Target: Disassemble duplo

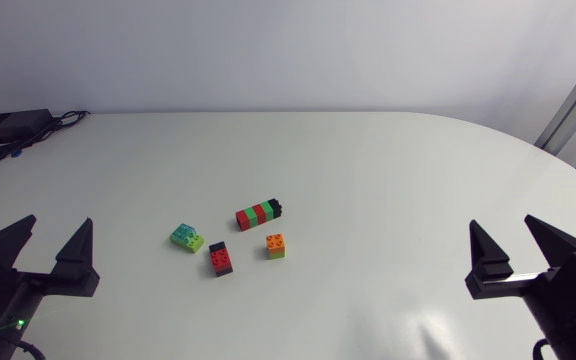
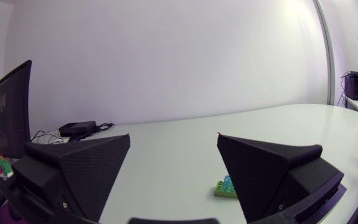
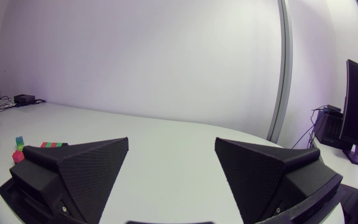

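White desk, duplo pieces clustered at frame centre.
Left pincer and right pincer gape wide, released, touching nothing, at the lower corners.

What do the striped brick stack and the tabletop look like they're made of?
Striped brick stack: probably hard moulded plastic, given its solid red, green and black colours and crisp edges; sheen too small to judge. Tabletop: smooth, white, with soft reflections, perhaps laminate or painted board.

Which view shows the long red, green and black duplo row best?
Head view: the row lies unobstructed, from above, all colour bands distinct. Right wrist view catches only a strip, the rest hidden behind the right gripper. Left wrist view misses it.
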You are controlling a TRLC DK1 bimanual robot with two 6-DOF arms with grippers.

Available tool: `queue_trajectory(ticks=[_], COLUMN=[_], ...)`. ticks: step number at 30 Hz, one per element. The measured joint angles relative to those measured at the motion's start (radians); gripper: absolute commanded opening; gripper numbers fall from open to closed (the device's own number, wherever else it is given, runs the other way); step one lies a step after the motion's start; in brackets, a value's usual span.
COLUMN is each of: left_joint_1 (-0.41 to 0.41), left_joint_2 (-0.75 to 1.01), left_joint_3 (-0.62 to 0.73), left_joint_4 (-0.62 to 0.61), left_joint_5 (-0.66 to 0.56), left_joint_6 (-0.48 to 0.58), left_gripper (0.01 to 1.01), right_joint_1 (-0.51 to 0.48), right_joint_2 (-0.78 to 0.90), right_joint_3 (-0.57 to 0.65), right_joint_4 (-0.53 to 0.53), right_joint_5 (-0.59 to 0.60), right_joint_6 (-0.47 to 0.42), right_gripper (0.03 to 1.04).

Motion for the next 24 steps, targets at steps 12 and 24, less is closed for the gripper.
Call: queue_trajectory(ticks=[12,24], left_joint_1=[-0.005,-0.016], left_joint_2=[0.0,0.0], left_joint_3=[0.0,0.0], left_joint_4=[0.0,-0.002], left_joint_5=[0.0,0.0], left_joint_6=[0.0,0.0], left_gripper=[0.979,0.979], right_joint_1=[0.008,0.014], right_joint_2=[0.0,0.0], right_joint_3=[0.0,0.0], right_joint_4=[0.0,0.0], right_joint_5=[0.0,-0.002], right_joint_6=[0.0,0.0], right_gripper=[1.0,1.0])
